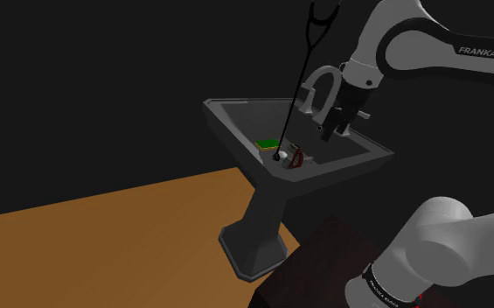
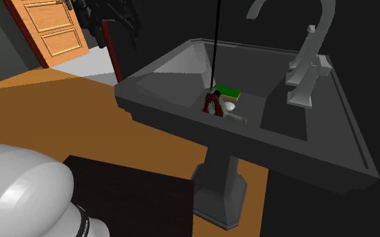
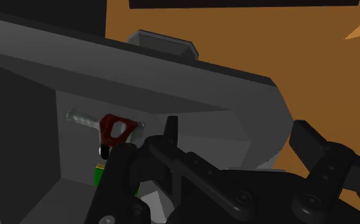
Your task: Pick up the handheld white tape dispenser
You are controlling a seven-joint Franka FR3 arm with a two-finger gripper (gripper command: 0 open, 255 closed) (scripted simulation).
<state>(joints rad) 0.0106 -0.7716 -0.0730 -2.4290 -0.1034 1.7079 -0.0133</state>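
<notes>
The tape dispenser (image 1: 297,157) lies in the basin of a dark grey pedestal sink (image 1: 358,162). It has a dark red body (image 2: 213,103) and a pale grey handle (image 2: 237,118); in the wrist view the dispenser (image 3: 115,127) lies ahead of the fingers, down in the basin. My gripper (image 1: 330,131) hangs open above the sink's rim beside the faucet (image 1: 317,87), up and to the right of the dispenser in the shoulder view. Its fingers (image 3: 171,130) stand well apart with nothing between them; the gripper (image 3: 239,133) looks over the basin wall.
A green block (image 2: 226,91) and a small white round thing (image 1: 281,153) lie next to the dispenser. A thin black rod (image 2: 216,40) rises steeply from the basin. The faucet (image 2: 309,54) stands on the sink's back ledge. The floor (image 1: 105,245) is orange wood; a door (image 2: 54,30) stands farther off.
</notes>
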